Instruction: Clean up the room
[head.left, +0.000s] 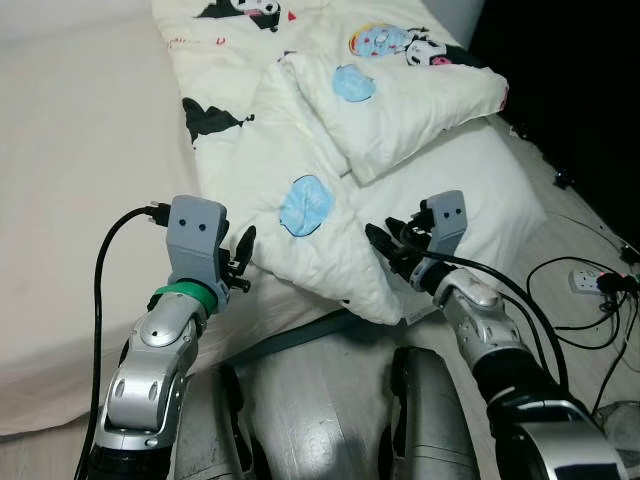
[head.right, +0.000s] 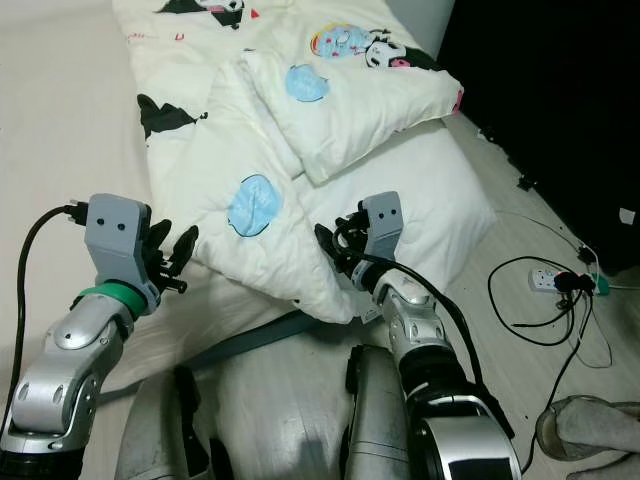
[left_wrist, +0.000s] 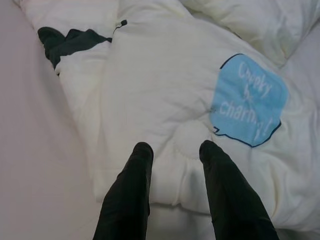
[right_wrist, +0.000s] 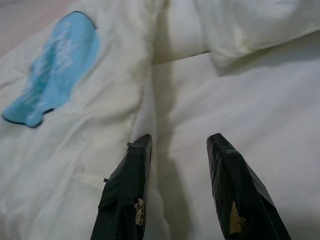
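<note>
A cream quilt (head.left: 300, 130) printed with blue speech bubbles (head.left: 305, 203) and black cartoon figures lies crumpled on the bed, one part folded over itself (head.left: 400, 95). Its front corner hangs over the mattress edge. My left gripper (head.left: 243, 262) is open at the quilt's left edge, and in the left wrist view its fingers (left_wrist: 137, 165) hover just above the fabric beside a blue bubble (left_wrist: 248, 102). My right gripper (head.left: 390, 245) is open at the seam between the quilt's right side and a white pillow (head.left: 485, 195). Nothing is held between its fingers (right_wrist: 135, 170).
A bare white sheet (head.left: 80, 200) covers the bed to the left. On the wooden floor to the right lie a power strip (head.left: 585, 281) and tangled black cables (head.left: 560, 300). A grey slipper (head.right: 590, 428) sits at the lower right. My own legs (head.left: 420, 410) stand at the bed's edge.
</note>
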